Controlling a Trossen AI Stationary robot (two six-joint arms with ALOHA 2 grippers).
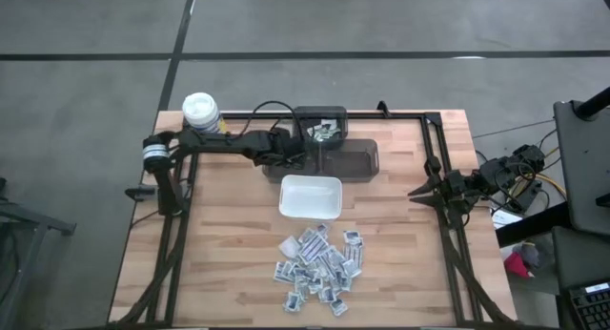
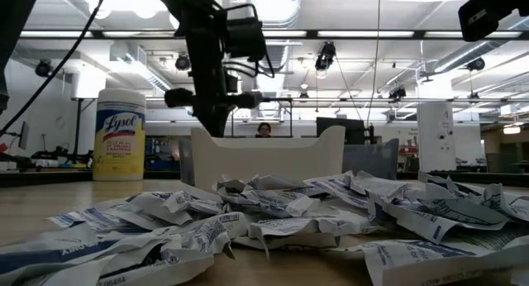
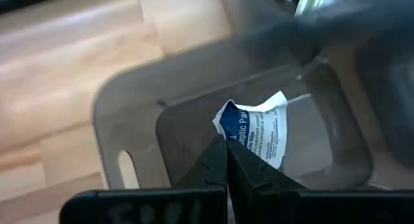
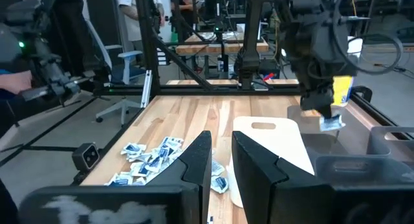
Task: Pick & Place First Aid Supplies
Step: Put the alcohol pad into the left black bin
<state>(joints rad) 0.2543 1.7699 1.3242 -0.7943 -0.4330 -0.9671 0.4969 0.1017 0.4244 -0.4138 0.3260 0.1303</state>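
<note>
High view: first aid packets (image 1: 319,266), small, flat, white-grey with bluish print, are heaped on the table (image 1: 229,263) just below the white dish (image 1: 310,197), which lies empty. Beyond it a dark translucent bin (image 1: 357,160) is seen, with a second bin (image 1: 320,128) holding a few packets.

Low view: crumpled packets (image 2: 273,212) fill the foreground before the dish (image 2: 269,158); a yellow canister (image 2: 121,135) stands behind.

Left wrist view: the left gripper (image 3: 227,149) is clenched on one packet (image 3: 259,128), blue-printed, held over the dark bin (image 3: 129,107).

Right wrist view: the right gripper (image 4: 221,160) is parked at the table's edge, fingers slightly parted, nothing held.
</note>
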